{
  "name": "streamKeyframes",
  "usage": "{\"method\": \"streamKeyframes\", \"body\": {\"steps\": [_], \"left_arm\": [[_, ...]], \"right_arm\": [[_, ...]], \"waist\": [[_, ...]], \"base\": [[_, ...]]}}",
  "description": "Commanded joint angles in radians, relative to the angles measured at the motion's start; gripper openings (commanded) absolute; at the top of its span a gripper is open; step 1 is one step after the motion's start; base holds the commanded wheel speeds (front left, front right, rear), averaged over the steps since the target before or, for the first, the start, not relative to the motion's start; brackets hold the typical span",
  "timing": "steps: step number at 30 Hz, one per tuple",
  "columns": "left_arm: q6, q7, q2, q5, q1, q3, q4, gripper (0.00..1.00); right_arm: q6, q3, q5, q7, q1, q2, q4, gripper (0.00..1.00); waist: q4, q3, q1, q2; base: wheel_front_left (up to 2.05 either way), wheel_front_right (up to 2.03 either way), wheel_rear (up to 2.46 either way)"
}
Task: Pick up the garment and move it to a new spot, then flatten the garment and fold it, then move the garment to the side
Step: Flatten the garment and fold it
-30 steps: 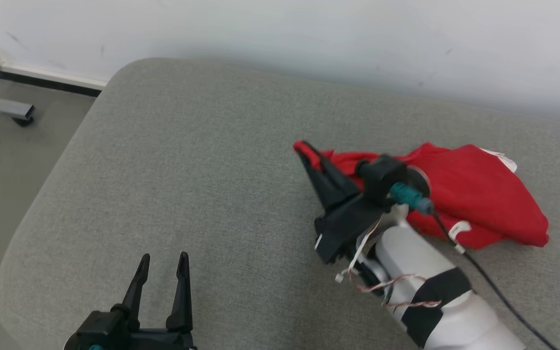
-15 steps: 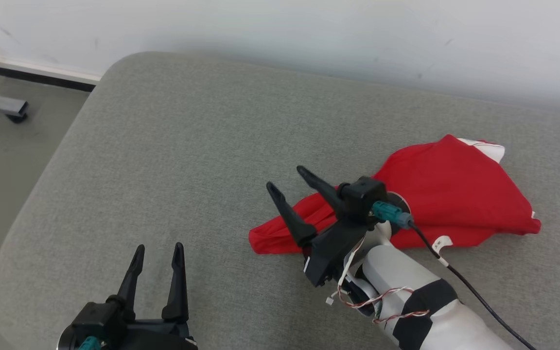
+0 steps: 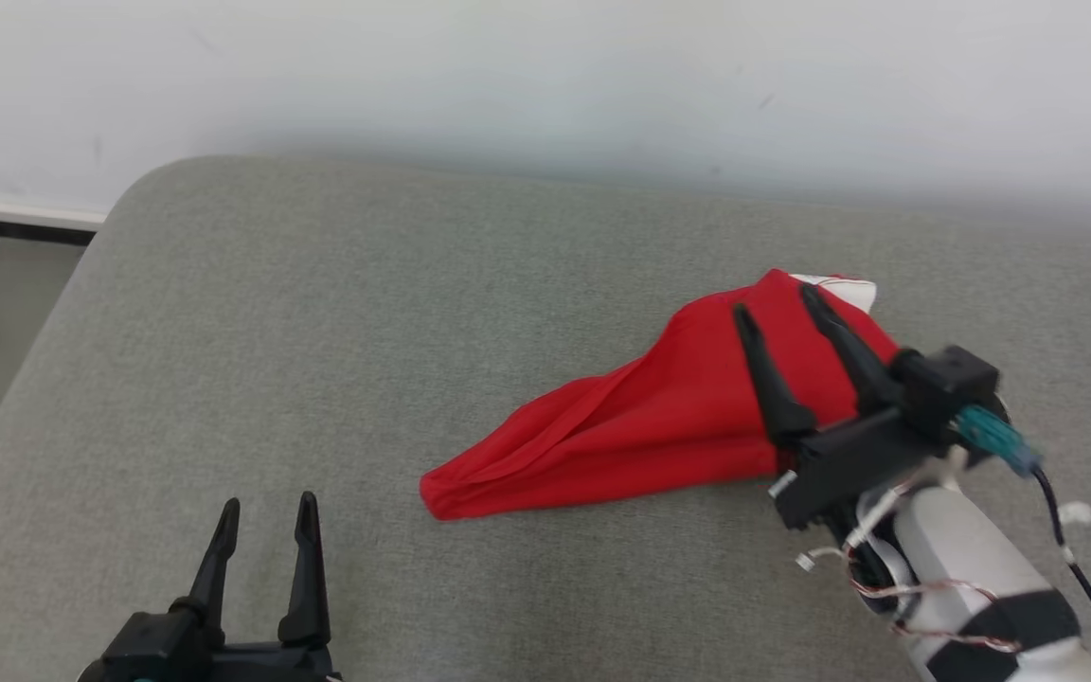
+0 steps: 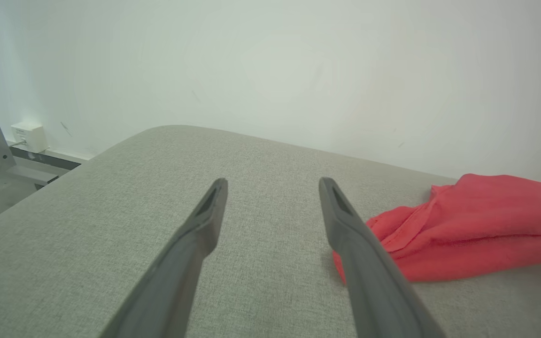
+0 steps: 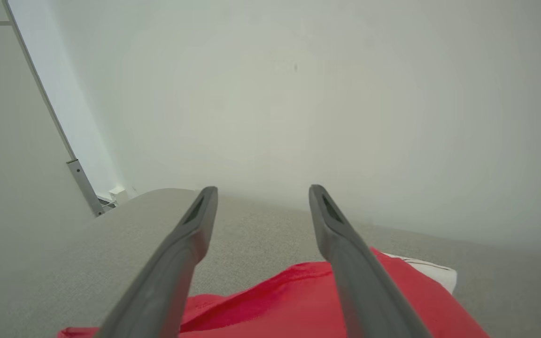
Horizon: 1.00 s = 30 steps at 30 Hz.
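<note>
Wall (image 3: 545,76): plain and pale; you see it running behind the table's far edge.
Table (image 3: 318,332): grey and fabric-covered, with a rounded far-left corner; it carries the garment.
Garment (image 3: 621,426): red cloth lying loose on the right half of the table. It is bunched wide at the far right, where a white patch (image 3: 839,289) shows, and tapers to a narrow end pointing toward you and to the left.
Right gripper (image 3: 775,299): its fingers stand spread wide with nothing between them. In your head view they overlap the wide end of the garment. In the right wrist view the tips point at the wall and the red cloth lies below them.
Left gripper (image 3: 267,501): at your lower left over bare table, fingers parted and empty, well apart from the narrow end of the garment.
</note>
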<state>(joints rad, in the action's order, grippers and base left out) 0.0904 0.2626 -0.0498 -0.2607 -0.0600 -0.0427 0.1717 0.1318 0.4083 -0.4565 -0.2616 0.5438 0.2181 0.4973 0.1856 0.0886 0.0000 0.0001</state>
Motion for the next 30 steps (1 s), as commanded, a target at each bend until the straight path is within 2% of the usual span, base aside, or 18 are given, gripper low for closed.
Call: {"method": "streamKeyframes", "body": {"steps": [1, 9, 18, 30], "left_arm": [[0.004, 0.003, -0.001, 0.009, 0.013, 0.009, -0.006, 1.0], [0.013, 0.003, -0.001, 0.029, 0.042, 0.039, -0.008, 1.0], [0.021, 0.003, -0.001, 0.041, 0.063, 0.049, -0.009, 1.0], [0.02, 0.003, -0.001, 0.045, 0.072, 0.042, -0.015, 1.0]], "right_arm": [[-0.003, -0.018, 0.013, -0.004, -0.036, 0.009, -0.018, 1.0], [-0.003, -0.19, 0.052, -0.004, -0.269, 0.043, -0.153, 1.0], [-0.003, -0.378, 0.082, -0.004, -0.507, -0.004, -0.273, 1.0], [-0.003, -0.43, 0.11, 0.009, -0.605, -0.049, -0.324, 1.0]], "waist": [[-0.031, -0.022, 0.0, -0.0001], [-0.085, -0.043, 0.0, -0.0001], [-0.125, -0.064, 0.0, -0.0001], [-0.145, -0.061, 0.0, -0.0001]], "base": [[0.0, 0.0, 0.0], [0.0, 0.0, 0.0], [0.0, 0.0, 0.0], [0.0, 0.0, 0.0]]}}
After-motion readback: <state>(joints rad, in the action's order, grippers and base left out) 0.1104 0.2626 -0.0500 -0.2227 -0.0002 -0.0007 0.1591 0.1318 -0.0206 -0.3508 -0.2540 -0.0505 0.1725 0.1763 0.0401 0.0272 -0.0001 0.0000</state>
